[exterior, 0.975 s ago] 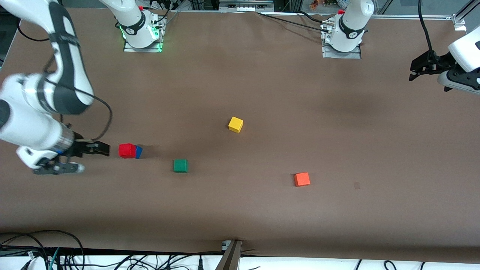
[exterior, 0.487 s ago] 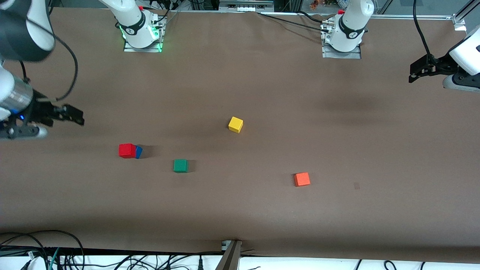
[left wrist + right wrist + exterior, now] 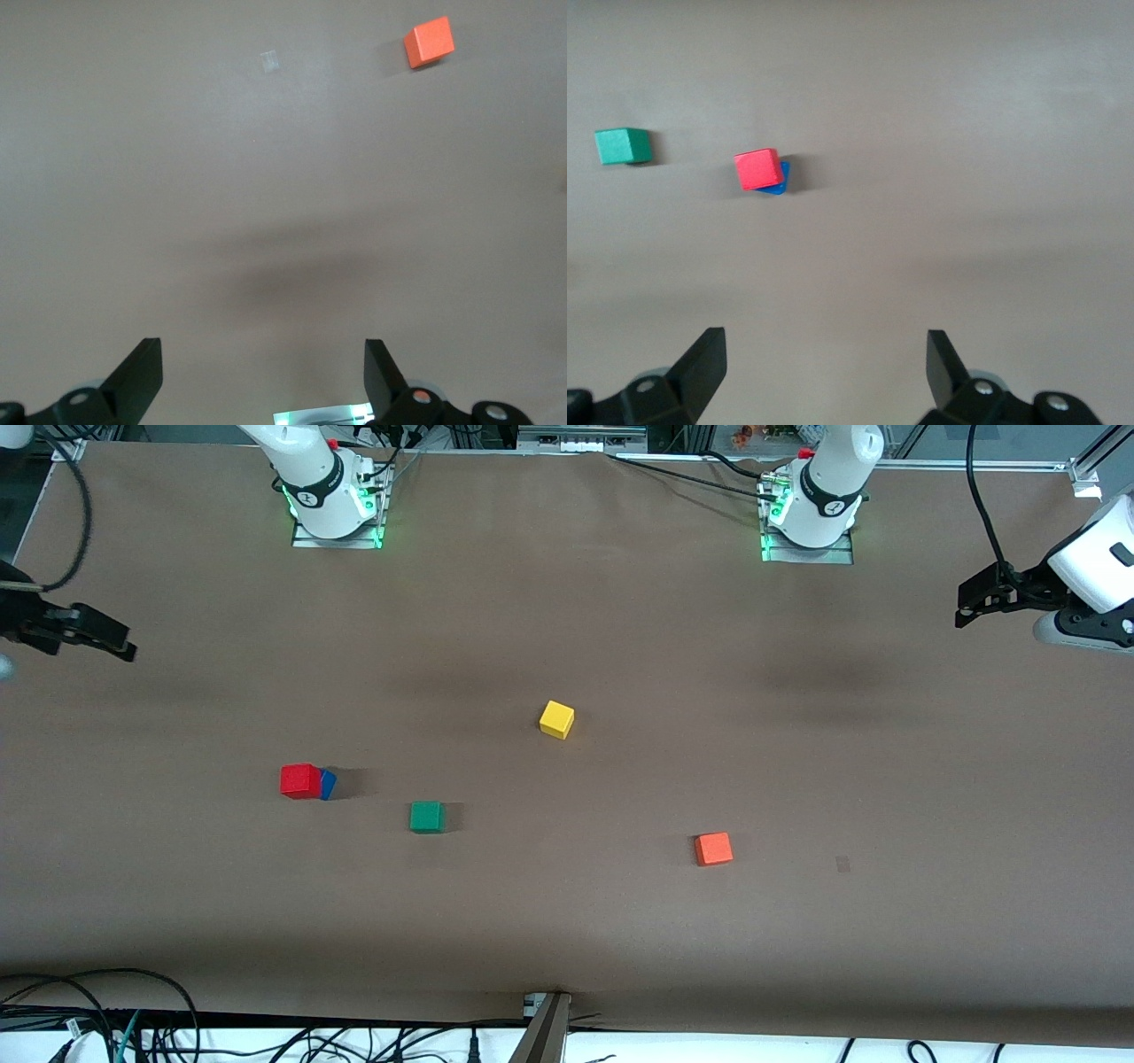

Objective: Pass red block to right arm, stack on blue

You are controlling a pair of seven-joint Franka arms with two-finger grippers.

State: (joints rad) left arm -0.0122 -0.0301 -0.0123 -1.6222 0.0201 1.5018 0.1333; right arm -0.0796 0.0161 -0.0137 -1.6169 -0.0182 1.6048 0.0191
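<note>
While both empty, wide-jawed: left gripper (image 3: pixel 967 601), right gripper (image 3: pixel 111 641) over brown table (image 3: pixel 620 646).

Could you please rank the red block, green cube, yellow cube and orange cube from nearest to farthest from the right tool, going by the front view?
From the right tool:
1. red block, stacked on the blue cube
2. green cube
3. yellow cube, mid-table
4. orange cube, toward the left arm's end
</note>
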